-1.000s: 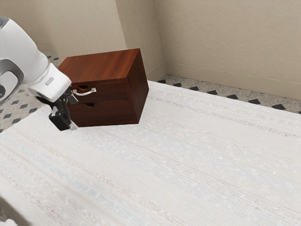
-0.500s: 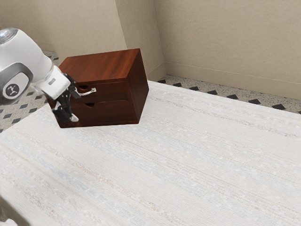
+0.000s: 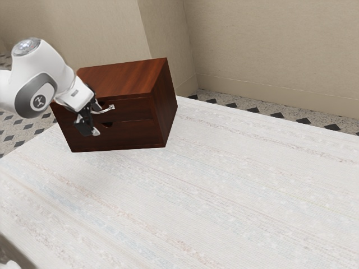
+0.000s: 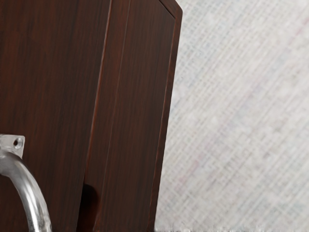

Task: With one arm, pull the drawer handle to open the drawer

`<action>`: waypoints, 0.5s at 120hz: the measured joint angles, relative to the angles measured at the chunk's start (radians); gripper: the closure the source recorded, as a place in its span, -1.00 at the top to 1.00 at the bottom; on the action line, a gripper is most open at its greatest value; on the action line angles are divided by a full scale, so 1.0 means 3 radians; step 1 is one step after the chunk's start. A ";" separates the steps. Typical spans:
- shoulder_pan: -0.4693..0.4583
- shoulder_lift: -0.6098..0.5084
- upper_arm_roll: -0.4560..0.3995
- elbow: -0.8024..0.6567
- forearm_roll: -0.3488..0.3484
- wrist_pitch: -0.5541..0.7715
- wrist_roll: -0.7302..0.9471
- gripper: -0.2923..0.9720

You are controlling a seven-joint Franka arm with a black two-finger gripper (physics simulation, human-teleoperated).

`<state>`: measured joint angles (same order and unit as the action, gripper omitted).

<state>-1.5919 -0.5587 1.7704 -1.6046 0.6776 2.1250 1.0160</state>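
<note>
- Exterior view: a dark red-brown wooden cabinet (image 3: 129, 84) stands on a pale woven table top (image 3: 224, 185), at about ten o'clock from the view's centre and near the table's far edge.
- The cabinet's front carries two drawer fronts, one above the other. The upper drawer (image 3: 134, 107) bears a curved silver handle (image 3: 105, 109). The lower front (image 3: 132, 133) has a small dark notch at its upper edge.
- The upper drawer's front looks level with the lower front, and no gap shows around it.
- The white arm (image 3: 36, 84) comes in from nine o'clock of the cabinet, its hand angled down against the cabinet's front.
- The black gripper (image 3: 90, 128) sits at about seven o'clock of the handle, just beside the handle's nearer end and in front of the seam between the two fronts.
- I cannot tell whether the jaws are wide, narrow or closed on the handle, because the hand covers that spot.
- Behind the table, at one to three o'clock of the cabinet, lie a tiled floor (image 3: 263, 109) with dark diamonds and a beige wall (image 3: 269, 39).
- Wrist view: the handle (image 4: 26, 198) shows close up as a polished curved bar rising from a small screwed plate (image 4: 12, 143) on the dark wood (image 4: 58, 87). A straight seam runs beside it, and the woven table top (image 4: 241, 121) lies beyond the cabinet's edge.
</note>
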 joint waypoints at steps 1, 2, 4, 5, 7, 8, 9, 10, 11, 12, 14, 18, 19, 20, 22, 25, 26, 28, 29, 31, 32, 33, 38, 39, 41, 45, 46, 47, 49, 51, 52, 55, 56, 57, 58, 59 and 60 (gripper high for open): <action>-0.0010 -0.0004 0.0016 0.0009 0.0000 0.0002 0.0003 0.54; -0.0019 -0.0008 0.0030 0.0016 0.0001 0.0003 0.0006 0.54; -0.0033 -0.0016 0.0052 0.0028 0.0002 0.0007 0.0011 0.54; -0.0039 -0.0019 0.0061 0.0032 0.0002 0.0008 0.0014 0.54; -0.0048 -0.0024 0.0076 0.0040 0.0003 0.0012 0.0019 0.54; -0.0052 -0.0026 0.0085 0.0043 0.0003 0.0015 0.0021 0.55; -0.0055 -0.0028 0.0094 0.0045 0.0004 0.0017 0.0024 0.54; -0.0057 -0.0030 0.0101 0.0048 0.0004 0.0020 0.0026 0.53; -0.0060 -0.0032 0.0109 0.0050 0.0005 0.0022 0.0028 0.53; -0.0062 -0.0033 0.0115 0.0052 0.0005 0.0025 0.0031 0.53; -0.0066 -0.0035 0.0124 0.0056 0.0007 0.0029 0.0035 0.53; -0.0070 -0.0039 0.0137 0.0060 0.0008 0.0038 0.0044 0.54; -0.0071 -0.0040 0.0139 0.0061 0.0009 0.0040 0.0047 0.54; -0.0072 -0.0041 0.0141 0.0061 0.0009 0.0043 0.0049 0.55; -0.0073 -0.0043 0.0144 0.0061 0.0009 0.0048 0.0053 0.55; -0.0075 -0.0044 0.0148 0.0061 0.0008 0.0055 0.0059 0.54; -0.0075 -0.0044 0.0148 0.0061 0.0008 0.0057 0.0061 0.54; -0.0076 -0.0045 0.0150 0.0060 0.0008 0.0062 0.0065 0.54; -0.0076 -0.0045 0.0150 0.0060 0.0008 0.0064 0.0067 0.54; -0.0077 -0.0046 0.0151 0.0060 0.0008 0.0067 0.0070 0.54; -0.0077 -0.0046 0.0152 0.0059 0.0008 0.0069 0.0072 0.54; -0.0077 -0.0046 0.0152 0.0058 0.0008 0.0071 0.0074 0.54; -0.0077 -0.0050 0.0153 0.0050 0.0007 0.0082 0.0082 0.54; -0.0077 -0.0052 0.0153 0.0048 0.0007 0.0084 0.0083 0.54; -0.0077 -0.0056 0.0153 0.0044 0.0007 0.0089 0.0086 0.54; -0.0078 -0.0061 0.0153 0.0038 0.0007 0.0097 0.0092 0.54; -0.0078 -0.0062 0.0153 0.0037 0.0007 0.0099 0.0093 0.54; -0.0078 -0.0063 0.0153 0.0036 0.0007 0.0101 0.0095 0.54; -0.0079 -0.0064 0.0153 0.0034 0.0007 0.0104 0.0097 0.54; -0.0081 -0.0067 0.0153 0.0033 0.0007 0.0108 0.0100 0.54; -0.0082 -0.0069 0.0154 0.0033 0.0007 0.0109 0.0101 0.54; -0.0086 -0.0081 0.0157 0.0028 0.0007 0.0115 0.0105 0.55; -0.0087 -0.0085 0.0158 0.0027 0.0006 0.0117 0.0106 0.55; -0.0091 -0.0089 0.0162 0.0026 0.0007 0.0119 0.0107 0.56; -0.0094 -0.0093 0.0166 0.0025 0.0007 0.0121 0.0108 0.56; -0.0097 -0.0097 0.0170 0.0024 0.0007 0.0123 0.0109 0.56; -0.0099 -0.0101 0.0173 0.0024 0.0007 0.0125 0.0110 0.56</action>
<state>-1.6218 -0.5889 1.8224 -1.5975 0.6799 2.1626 1.0492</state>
